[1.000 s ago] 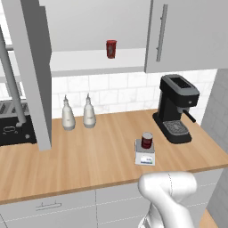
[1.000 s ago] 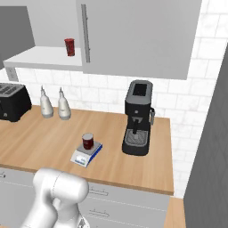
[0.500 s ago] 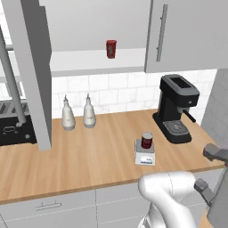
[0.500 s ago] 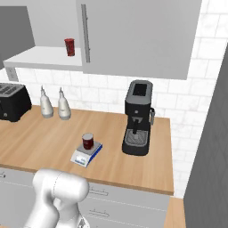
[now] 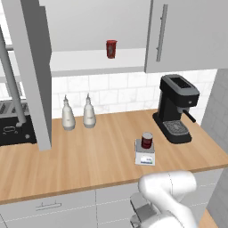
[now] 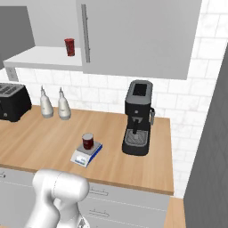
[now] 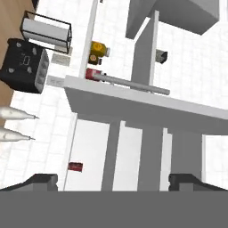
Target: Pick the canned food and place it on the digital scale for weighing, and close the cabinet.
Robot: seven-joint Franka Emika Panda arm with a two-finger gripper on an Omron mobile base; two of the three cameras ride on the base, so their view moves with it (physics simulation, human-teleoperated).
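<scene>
The dark-red canned food (image 5: pixel 147 140) (image 6: pixel 88 141) stands upright on the digital scale (image 5: pixel 145 156) (image 6: pixel 83 157), mid-counter near the front edge. Above, the cabinet has its left door (image 5: pixel 31 67) swung open, with a long bar handle (image 5: pixel 11 75); its right door (image 5: pixel 187 35) (image 6: pixel 138 35) is shut. In the hand view my gripper (image 7: pixel 115 181) is open, with nothing between its fingertips (image 7: pixel 42 180). It faces the open door's edge (image 7: pixel 147 107) and the bar handle (image 7: pixel 131 84) from a distance. My arm (image 5: pixel 171 191) is folded low in front of the counter.
A slim red cup (image 5: pixel 111 49) (image 6: pixel 69 46) (image 7: pixel 75 166) stands on the open shelf. A black coffee machine (image 5: pixel 176 107) (image 6: pixel 138 118) is right of the scale. Two white bottles (image 5: pixel 68 114) (image 5: pixel 89 112) and a black toaster (image 5: pixel 13 129) (image 6: pixel 13 102) stand at the left.
The arm has swung: dark hand parts that showed at the right edge of the left base view half a second ago are gone, and the arm now bulks lower. Can and scale are unmoved.
</scene>
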